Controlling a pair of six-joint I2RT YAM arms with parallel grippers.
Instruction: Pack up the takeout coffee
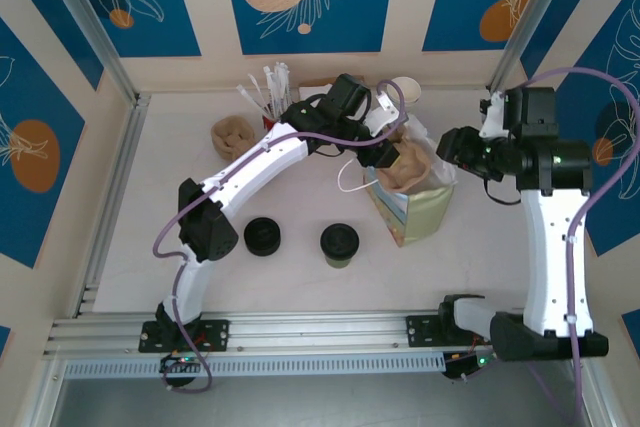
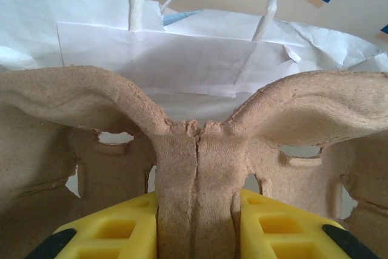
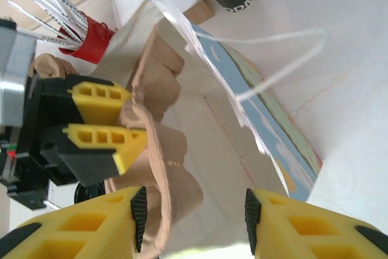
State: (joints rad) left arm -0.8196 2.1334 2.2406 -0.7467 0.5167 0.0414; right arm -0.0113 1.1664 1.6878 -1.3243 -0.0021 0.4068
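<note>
The takeout coffee (image 1: 339,244) sits upright on the table (image 1: 300,292), lid on, nothing touching it. From above, it's at about 7 o'clock from the left gripper (image 2: 197,216) and well apart. That gripper is clamped on the middle ridge of a pulp carrier (image 2: 197,150) at the mouth of the paper bag (image 1: 420,212). The right gripper (image 3: 194,213) has its jaws half open at the bag, gripping nothing, with the coffee at its 8 o'clock.

Robot lab booth, aluminium frame rails (image 1: 300,327), blue leaf-print wall panels (image 1: 350,17)
</note>
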